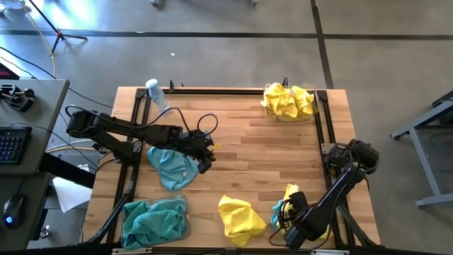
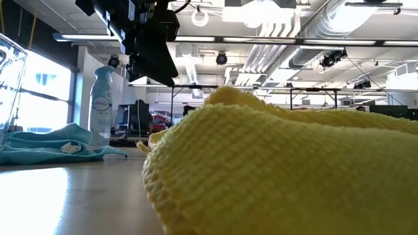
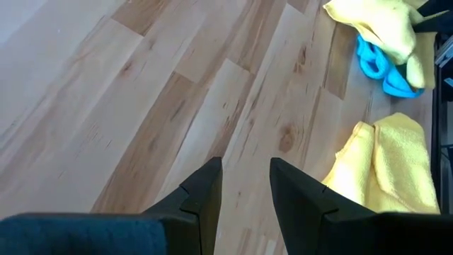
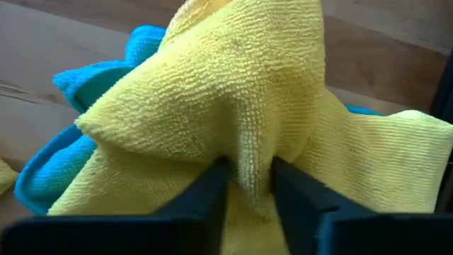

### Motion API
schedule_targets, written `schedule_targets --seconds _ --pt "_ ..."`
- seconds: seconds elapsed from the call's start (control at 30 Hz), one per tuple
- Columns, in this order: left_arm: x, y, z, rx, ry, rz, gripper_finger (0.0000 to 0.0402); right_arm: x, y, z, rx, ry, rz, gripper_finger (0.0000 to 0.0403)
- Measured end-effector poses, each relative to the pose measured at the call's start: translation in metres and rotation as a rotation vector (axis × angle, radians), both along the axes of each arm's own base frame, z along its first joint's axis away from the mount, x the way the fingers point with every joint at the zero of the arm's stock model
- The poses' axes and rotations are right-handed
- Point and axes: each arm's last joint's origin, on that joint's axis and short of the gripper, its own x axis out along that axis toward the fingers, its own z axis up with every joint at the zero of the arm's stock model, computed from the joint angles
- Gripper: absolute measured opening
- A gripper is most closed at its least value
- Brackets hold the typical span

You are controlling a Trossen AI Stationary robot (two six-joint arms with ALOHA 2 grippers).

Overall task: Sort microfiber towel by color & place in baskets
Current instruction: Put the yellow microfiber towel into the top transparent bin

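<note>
Down at the near right corner of the desk [image 1: 233, 152], the right pincer [image 4: 248, 185] is pinching a raised fold of a yellow microfiber towel [image 4: 233, 106], its two dark fingers pressed in on either side of the ridge. A bright blue towel [image 4: 92, 78] lies tangled under and beside that yellow one, so the step in hand looks like lifting yellow alone out of the mixed heap. To do it well, the grip should stay high on the yellow ridge, and the lift should be slow and straight up, letting the blue cloth slide free rather than ride along; if blue clings, a small shake or a re-grasp farther from it would be wiser than carrying both.

The yellow basket [image 1: 314, 112] stands at the far right corner of the desk, already heaped with yellow towels [image 1: 287, 100], well apart from the right pincer. Another yellow towel [image 1: 241, 216] lies loose on the near edge, just left of the mixed heap.

The left pincer [image 3: 244, 185] hangs above bare wood near the desk's middle, fingers spread a little with nothing between them, just beside a teal towel [image 1: 172, 166] lying flat. The teal basket [image 1: 185, 202], at the near left corner, holds more teal cloth [image 1: 152, 221]. A spray bottle [image 1: 156, 93] stands at the far left.
</note>
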Motion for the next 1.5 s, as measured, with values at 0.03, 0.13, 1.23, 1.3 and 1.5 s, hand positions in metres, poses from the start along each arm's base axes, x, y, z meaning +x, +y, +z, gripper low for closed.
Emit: schedule_targets --seconds 0.03,0.13,1.23,1.3,1.5 --pt "0.0 0.0 0.0 -0.002 0.0 -0.002 0.0108 0.0 0.0 0.0 -0.004 -0.003 0.003 0.0075" --pt "0.0 0.0 0.0 -0.001 0.001 -0.002 0.0108 0.001 -0.002 0.001 -0.015 -0.014 0.023 0.0014" --pt "-0.004 0.061 0.0 -0.034 0.003 0.12 0.0108 -0.036 -0.267 0.24 -0.886 -0.414 0.119 0.0001" --pt "-0.004 0.067 0.0 -0.035 0.003 0.139 0.0108 -0.048 -0.28 0.245 -0.909 -0.379 0.085 0.0" --pt "-0.007 0.081 0.0 -0.034 0.002 0.188 0.0108 -0.071 -0.309 0.251 -0.984 -0.226 -0.007 0.0"
